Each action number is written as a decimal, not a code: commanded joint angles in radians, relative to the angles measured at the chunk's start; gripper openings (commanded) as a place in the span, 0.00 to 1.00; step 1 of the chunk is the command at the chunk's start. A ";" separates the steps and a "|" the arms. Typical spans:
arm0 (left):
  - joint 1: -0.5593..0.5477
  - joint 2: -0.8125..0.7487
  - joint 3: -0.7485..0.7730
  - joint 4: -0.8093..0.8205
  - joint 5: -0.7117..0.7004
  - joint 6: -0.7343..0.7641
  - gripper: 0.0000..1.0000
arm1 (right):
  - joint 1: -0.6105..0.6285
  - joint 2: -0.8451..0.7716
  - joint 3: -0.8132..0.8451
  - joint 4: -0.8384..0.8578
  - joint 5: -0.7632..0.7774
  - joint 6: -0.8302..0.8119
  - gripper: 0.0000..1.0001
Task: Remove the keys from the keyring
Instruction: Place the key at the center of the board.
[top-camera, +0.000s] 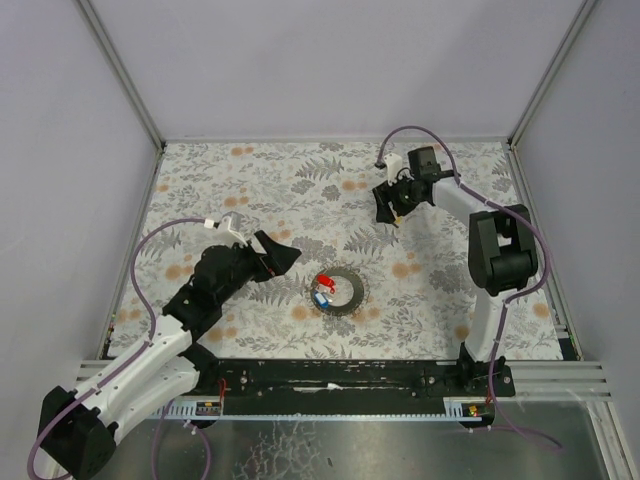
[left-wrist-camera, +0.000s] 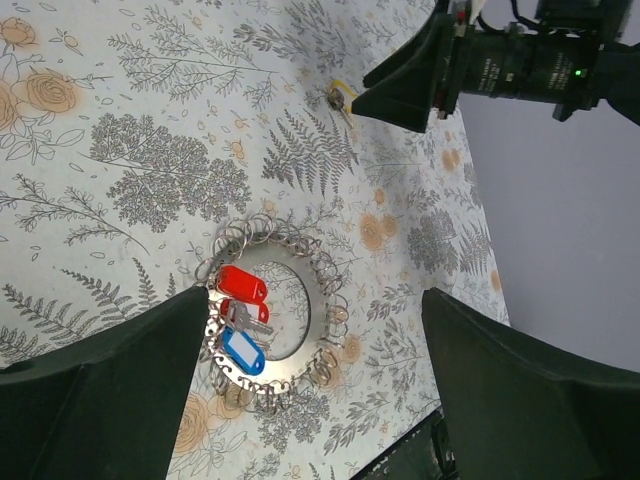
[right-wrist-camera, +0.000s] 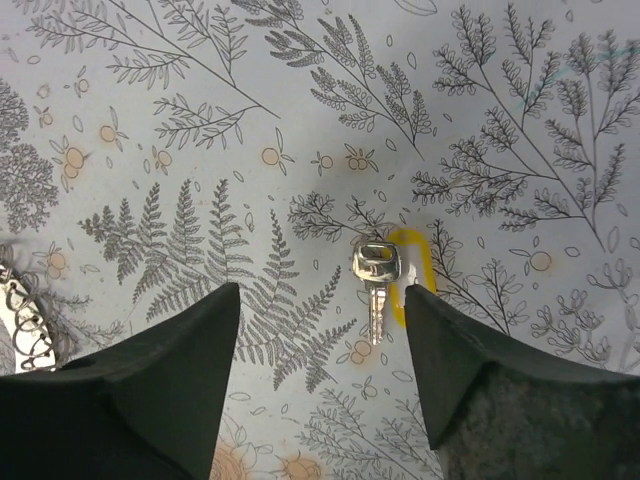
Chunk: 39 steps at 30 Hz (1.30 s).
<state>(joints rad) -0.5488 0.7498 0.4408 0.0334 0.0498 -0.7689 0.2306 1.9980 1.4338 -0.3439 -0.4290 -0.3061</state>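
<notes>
Yellow-tagged key (right-wrist-camera: 377, 290) under right gripper (right-wrist-camera: 322, 298) (jaws parted), keyring (top-camera: 355, 292) well apart

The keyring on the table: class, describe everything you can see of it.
The keyring is a flat, grey, metal-looking ring with a wide central hole and small wire loops coiled all around its outer edge. It lies flat on the floral table cover, roughly midway across and closer to the near edge. A red tag, a blue tag and a small silver key sit over one side of its hole, apparently still attached. Nothing grips it.
</notes>
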 joint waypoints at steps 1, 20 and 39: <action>0.005 -0.025 -0.009 -0.013 0.014 0.013 0.85 | 0.007 -0.160 -0.032 0.048 -0.005 -0.017 0.75; 0.006 0.125 -0.019 0.029 0.146 0.046 0.67 | 0.136 -0.589 -0.544 0.330 -0.761 -0.004 0.98; 0.040 0.608 0.136 0.055 0.212 0.214 0.34 | 0.211 -0.313 -0.273 -0.079 -0.678 -0.163 0.99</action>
<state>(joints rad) -0.5282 1.2678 0.4755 0.0532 0.2054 -0.6666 0.4377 1.6604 1.0893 -0.2863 -1.0760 -0.3901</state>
